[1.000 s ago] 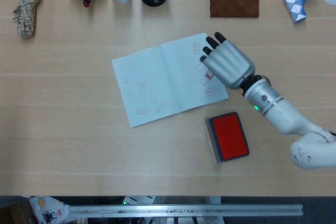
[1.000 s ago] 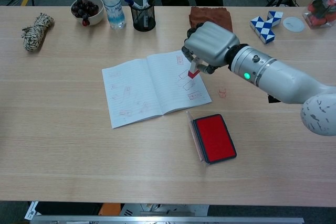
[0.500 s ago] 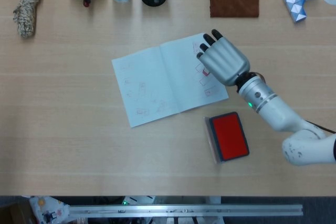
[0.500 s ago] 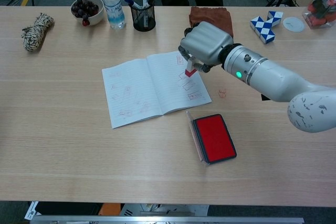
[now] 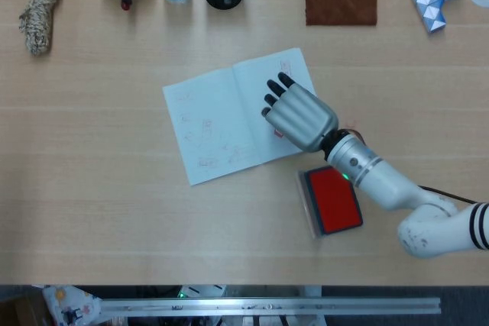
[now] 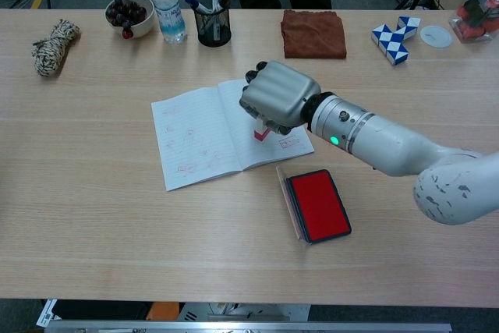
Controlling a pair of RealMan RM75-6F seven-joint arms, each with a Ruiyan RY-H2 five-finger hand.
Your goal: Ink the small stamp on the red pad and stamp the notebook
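Small red-based stamp [image 6: 261, 133] over notebook [image 6: 201, 134]

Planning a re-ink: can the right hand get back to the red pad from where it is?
Probably yes. The right hand holds the small stamp over the notebook, and the red pad lies open just beside it with nothing between.

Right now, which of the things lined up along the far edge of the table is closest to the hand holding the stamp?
The folded brown cloth. It lies just beyond the right hand; everything else sits farther off.
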